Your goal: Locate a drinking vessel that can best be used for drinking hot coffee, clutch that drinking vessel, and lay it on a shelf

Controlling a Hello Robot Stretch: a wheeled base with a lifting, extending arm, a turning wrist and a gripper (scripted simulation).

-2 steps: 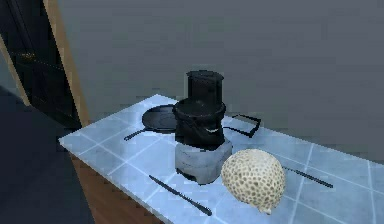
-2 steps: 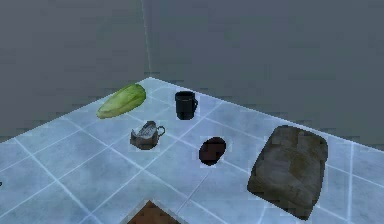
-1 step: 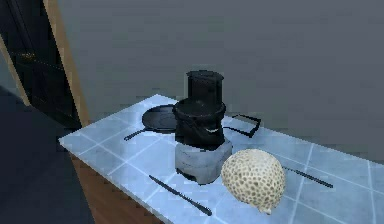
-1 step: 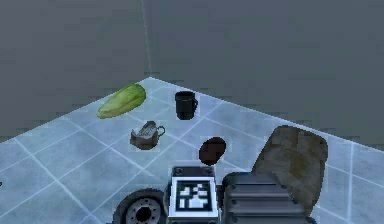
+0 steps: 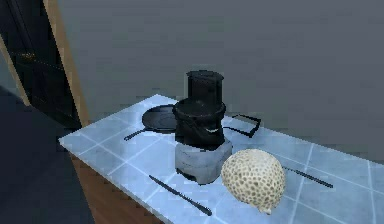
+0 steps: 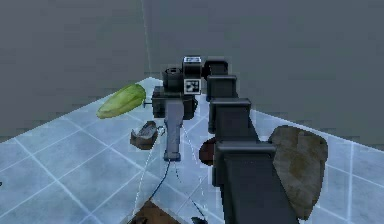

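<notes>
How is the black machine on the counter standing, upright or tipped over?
Upright: the black machine stands on its grey base on the tiled counter, its dark top straight above.

A black food processor [image 5: 203, 125] stood in the middle of a pale blue tiled counter [image 5: 105, 145], with a dark pan [image 5: 160, 120] just behind it to the left. A pale pitted lump [image 5: 253, 180] lay near right, beside a thin dark utensil [image 5: 180, 194]. A dark door [image 5: 35, 60] stood far left. In the arm side view, a green leafy thing [image 6: 122, 100] lay far left.
</notes>
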